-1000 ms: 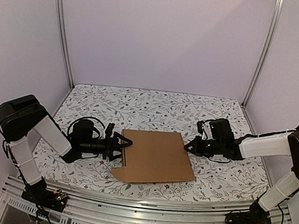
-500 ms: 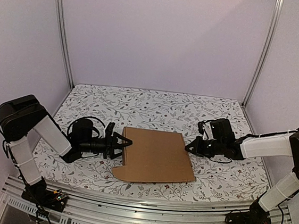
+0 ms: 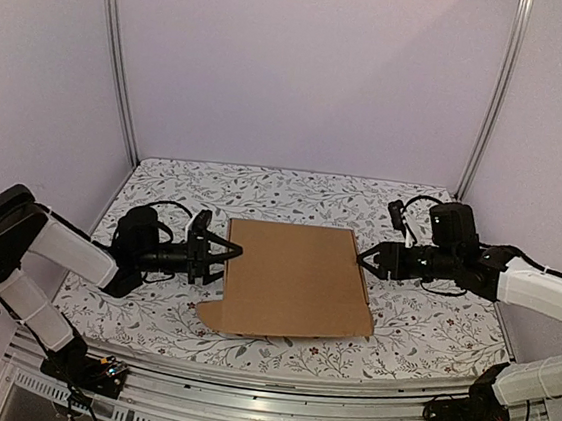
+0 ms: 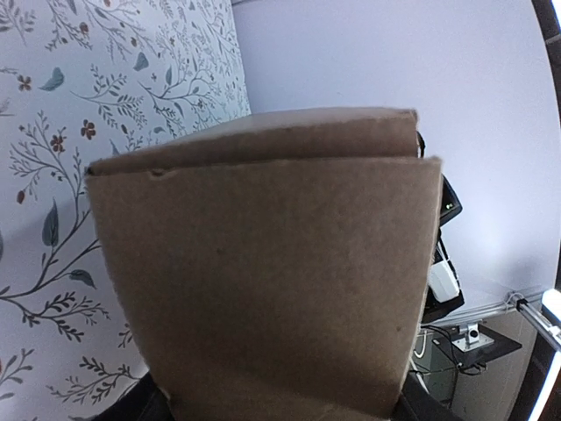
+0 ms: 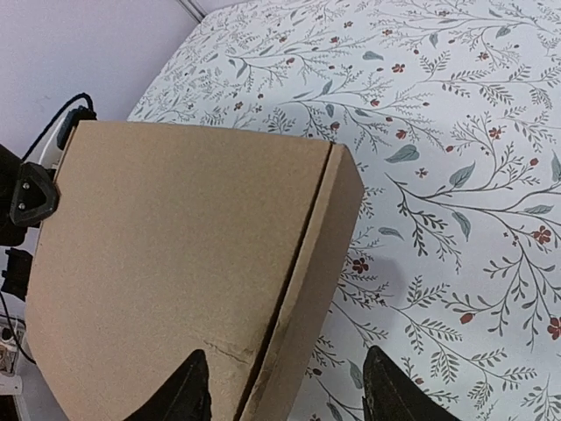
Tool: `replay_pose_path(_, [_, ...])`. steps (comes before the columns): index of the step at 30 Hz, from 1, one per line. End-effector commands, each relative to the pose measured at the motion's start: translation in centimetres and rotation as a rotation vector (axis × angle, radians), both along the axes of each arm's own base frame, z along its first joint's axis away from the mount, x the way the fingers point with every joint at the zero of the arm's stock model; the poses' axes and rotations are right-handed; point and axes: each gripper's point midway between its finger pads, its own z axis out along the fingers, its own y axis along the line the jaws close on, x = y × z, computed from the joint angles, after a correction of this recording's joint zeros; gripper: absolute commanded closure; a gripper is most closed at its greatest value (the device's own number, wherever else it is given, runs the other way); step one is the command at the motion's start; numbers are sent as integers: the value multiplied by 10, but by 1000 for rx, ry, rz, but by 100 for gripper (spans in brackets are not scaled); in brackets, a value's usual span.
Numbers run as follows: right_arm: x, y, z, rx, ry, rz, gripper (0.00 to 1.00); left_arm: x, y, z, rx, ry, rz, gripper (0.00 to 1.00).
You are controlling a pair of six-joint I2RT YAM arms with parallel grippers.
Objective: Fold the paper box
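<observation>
Paper box now farther from arm bases than half-second before, spanning between both tools. Right gripper: jaws wide, straddling box's near wall. Left gripper: tips at opposite edge, jaws open. Judged: repositioning step, folding unfinished.

Brown corrugated cardboard paper box: matt, unprinted, fine fibrous grain, raw fuzzy cut edges. White floral-print table cover: matt, looks like cloth. Silver frame rails at table's far corners: brushed metal, slight sheen. Left gripper, right gripper: black, matt, plastic-looking. White arm shells: smooth, semi-gloss plastic.
</observation>
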Motion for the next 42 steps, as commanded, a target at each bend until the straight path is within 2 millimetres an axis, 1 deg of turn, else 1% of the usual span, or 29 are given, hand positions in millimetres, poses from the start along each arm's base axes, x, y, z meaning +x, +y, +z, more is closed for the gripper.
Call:
replay_pose_path(1, [-24,4,48,-7,-161,194,33,-9,7,24,-22,-24,-60,65])
replay_pose_path(2, [-29,5,58,3,-191,223,30,-10,10,30,-32,-29,-63,66])
replay_pose_path(3, [-34,7,72,26,-246,255,29,-11,11,36,-45,-32,-69,68])
replay_pose_path(5, [-44,13,92,87,-303,306,27,-16,14,49,-78,-17,-96,73])
replay_pose_path(6, [-49,14,103,103,-332,325,24,-18,14,56,-91,-18,-110,76])
replay_pose_path(7, [-55,17,112,111,-356,349,18,-21,15,63,-103,-21,-123,78])
replay_pose_path(9, [-73,22,130,119,-432,423,2,-26,18,76,-118,-26,-145,81])
replay_pose_path(12, [-97,23,160,91,-581,516,1,-33,25,90,-116,-46,-170,84])
replay_pose_path(14, [-108,23,172,45,-644,567,1,-38,30,98,-112,-48,-185,86])
replay_pose_path(15, [-113,24,174,9,-672,594,1,-41,32,103,-117,-53,-198,88])
replay_pose_path(17, [-127,28,174,-70,-753,674,1,-46,37,110,-120,-51,-223,91])
replay_pose_path(19, [-137,30,166,-172,-853,741,1,-50,41,114,-122,-47,-243,96])
replay_pose_path(21, [-137,30,163,-305,-1014,765,1,-54,45,116,-124,-32,-263,98])
replay_pose_path(23, [-140,32,160,-400,-1134,790,1,-60,47,119,-126,-31,-292,100])
replay_pose_path(26, [-141,35,157,-535,-1297,772,1,-65,50,119,-119,-28,-310,100])
replay_pose_path(29, [-144,36,147,-679,-1445,746,1,-70,52,116,-100,-35,-332,100])
replay_pose_path(30, [-145,36,141,-763,-1510,759,1,-71,53,116,-92,-45,-339,100])
replay_pose_path(31, [-144,38,142,-829,-1575,735,1,-71,54,116,-86,-48,-338,100])
replay_pose_path(32, [-145,38,134,-901,-1609,744,1,-71,54,115,-82,-53,-338,100])
replay_pose_path(33, [-147,40,131,-969,-1673,757,1,-72,55,115,-81,-53,-341,100])
replay_pose_path(34, [-149,41,129,-998,-1712,738,1,-72,55,114,-81,-51,-346,100])
replay_pose_path(36, [-154,45,131,-1033,-1794,707,1,-73,55,110,-80,-40,-351,100])
replay_pose_path(37, [-157,47,130,-1055,-1831,719,1,-75,56,109,-80,-42,-359,100])
replay_pose_path(42, [-166,56,129,-1069,-1911,699,1,-81,57,107,-83,-42,-390,100])
